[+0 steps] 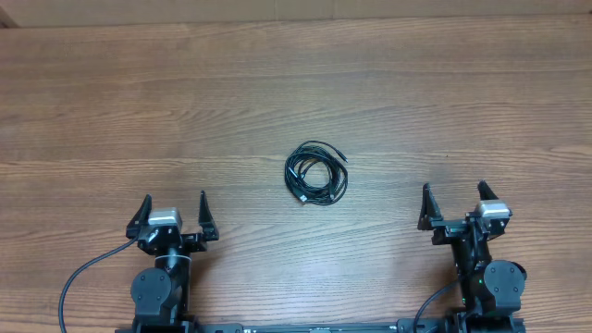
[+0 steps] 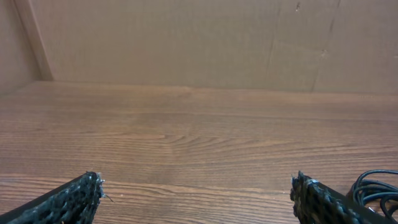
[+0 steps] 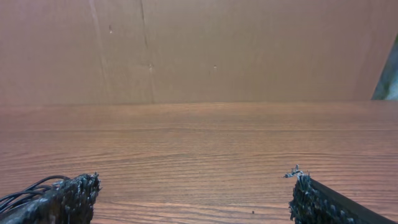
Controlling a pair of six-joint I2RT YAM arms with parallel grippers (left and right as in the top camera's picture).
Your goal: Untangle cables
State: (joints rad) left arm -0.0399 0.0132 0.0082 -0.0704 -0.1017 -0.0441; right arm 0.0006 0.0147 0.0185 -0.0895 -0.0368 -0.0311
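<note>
The cables [image 1: 315, 173] lie as one small black coil on the wooden table, midway between the two arms, with plug ends sticking out at its upper right and lower left. My left gripper [image 1: 174, 203] stands open near the front edge, left of the coil and well apart from it. My right gripper [image 1: 453, 195] is open too, at the front right, with nothing between its fingers. In the left wrist view a few loops of the cables [image 2: 377, 186] show behind the right fingertip [image 2: 308, 196]. The right wrist view shows the cables [image 3: 25, 190] at its lower left edge.
A brown cardboard wall [image 2: 186, 43] closes off the far side of the table [image 1: 185, 92]. Each arm's own thicker black cable [image 1: 79, 277] curls by its base at the front edge.
</note>
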